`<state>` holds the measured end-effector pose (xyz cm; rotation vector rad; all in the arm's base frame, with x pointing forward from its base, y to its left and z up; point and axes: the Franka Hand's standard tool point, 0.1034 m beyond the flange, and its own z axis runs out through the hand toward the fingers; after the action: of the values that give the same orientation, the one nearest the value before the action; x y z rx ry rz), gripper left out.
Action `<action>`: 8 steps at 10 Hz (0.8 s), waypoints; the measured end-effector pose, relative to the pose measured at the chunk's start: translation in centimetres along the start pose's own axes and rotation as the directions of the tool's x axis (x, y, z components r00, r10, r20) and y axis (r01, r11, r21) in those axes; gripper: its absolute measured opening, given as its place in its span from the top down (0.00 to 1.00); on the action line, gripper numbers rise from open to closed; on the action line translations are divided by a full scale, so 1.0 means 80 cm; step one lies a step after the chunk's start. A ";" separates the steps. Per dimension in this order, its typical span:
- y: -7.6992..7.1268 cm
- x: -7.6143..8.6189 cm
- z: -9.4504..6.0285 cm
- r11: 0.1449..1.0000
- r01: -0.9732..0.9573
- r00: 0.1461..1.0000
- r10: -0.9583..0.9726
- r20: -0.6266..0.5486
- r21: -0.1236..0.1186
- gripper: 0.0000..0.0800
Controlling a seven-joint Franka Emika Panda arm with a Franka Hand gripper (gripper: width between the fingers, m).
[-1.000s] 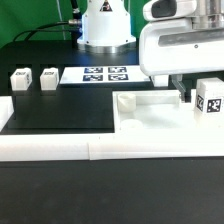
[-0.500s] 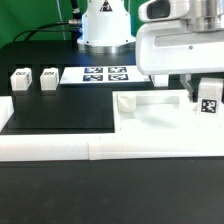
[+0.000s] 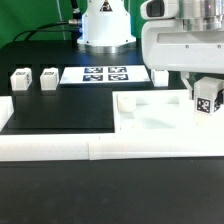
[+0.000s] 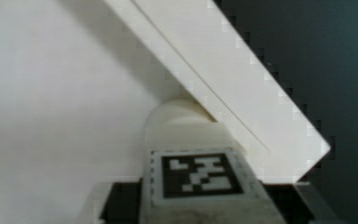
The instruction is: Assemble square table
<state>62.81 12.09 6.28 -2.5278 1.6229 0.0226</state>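
Observation:
My gripper (image 3: 206, 96) is at the exterior view's right, shut on a small white leg (image 3: 207, 102) with a black-and-white tag. The leg stands upright at the right end of the thick white square slab (image 3: 150, 120). In the wrist view the tagged leg (image 4: 197, 165) sits between my dark fingers (image 4: 123, 203), with my gripper (image 4: 202, 205) over the slab's top (image 4: 69, 110) near its edge. Two more legs (image 3: 20, 78) (image 3: 48, 78) lie at the far left, and another leg (image 3: 160, 76) lies behind the slab.
The marker board (image 3: 97, 73) lies at the back centre in front of the robot base (image 3: 105, 25). A low white border wall (image 3: 60, 148) runs along the front and up the left side. The slab rests against the front wall.
My gripper has turned almost in place around the leg, and has closed on it. The leg has stayed about where it was.

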 end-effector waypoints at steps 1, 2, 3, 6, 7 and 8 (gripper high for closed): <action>-0.003 -0.001 0.004 0.977 -0.213 0.977 0.213 0.016 -0.007 0.63; -0.003 -0.001 0.005 0.926 -0.378 0.925 0.378 0.045 -0.003 0.63; -0.003 -0.002 0.006 0.862 -0.507 0.861 0.506 0.056 0.000 0.63; -0.003 -0.002 0.006 0.813 -0.582 0.811 0.582 0.058 -0.005 0.51; -0.003 -0.002 0.006 0.840 -0.542 0.839 0.542 0.058 -0.003 0.30; -0.002 -0.001 0.004 0.924 -0.383 0.923 0.382 0.054 0.009 0.30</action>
<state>62.99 12.25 5.97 -2.1346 2.0555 0.1098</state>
